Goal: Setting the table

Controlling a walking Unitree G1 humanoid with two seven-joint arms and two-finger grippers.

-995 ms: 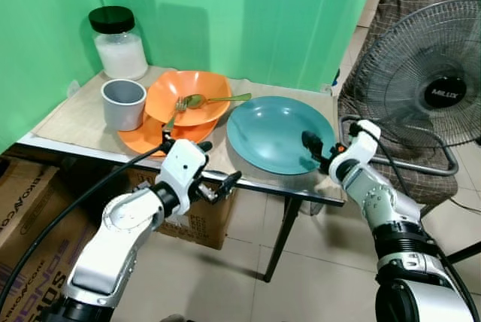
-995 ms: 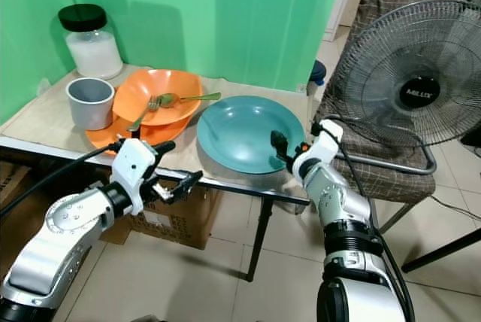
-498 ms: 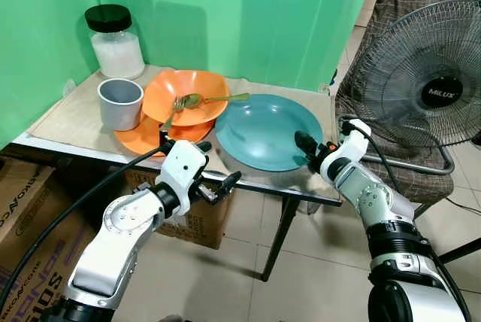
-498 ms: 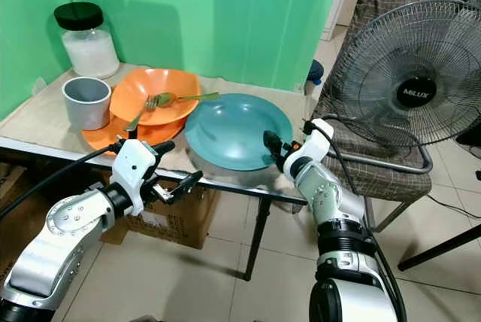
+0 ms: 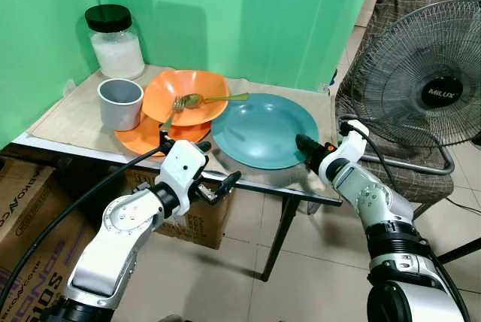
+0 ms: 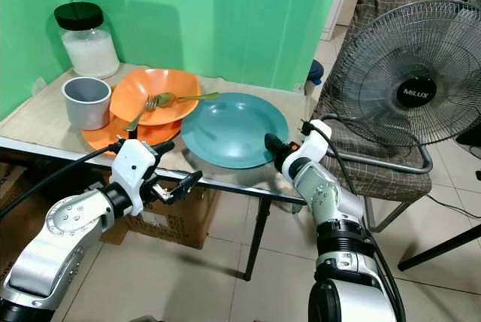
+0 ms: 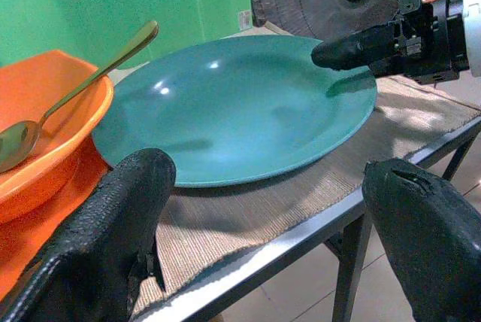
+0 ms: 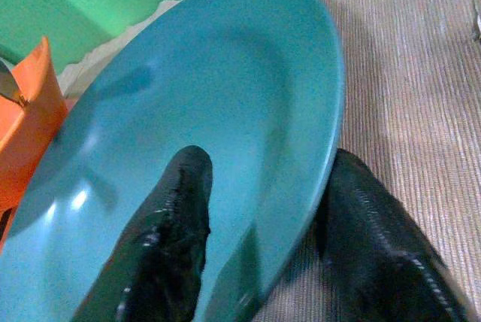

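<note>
Left eye view, from the robot's left across to its right: a glass jar with a black lid (image 5: 116,31) stands at the back corner of the mat-covered table (image 5: 68,115), with a grey cup (image 5: 120,103) in front of it. Next come a shallow orange bowl (image 5: 186,96) sitting on an orange plate (image 5: 146,137), with a gold fork (image 5: 174,110) and a gold spoon (image 5: 214,98) resting in the bowl. The left gripper (image 5: 197,168) hovers at the table's front edge, fingers spread wide, holding nothing. The round teal plate (image 5: 262,130) lies just beside the orange bowl, its rim close to or touching it. The right gripper (image 5: 306,144) pinches the teal plate's near right rim, one finger above and one beneath.

The grip is only on the edge, so the teal plate could pivot or slip out if tilted. Pushed further toward the orange stack, it could nudge the bowl and dislodge the cutlery. Dragging may also rumple the mat.

Whether the teal plate lies flat or has its rim lifted cannot be told. The standing fan (image 5: 421,81) is cut off at the frame edge.
</note>
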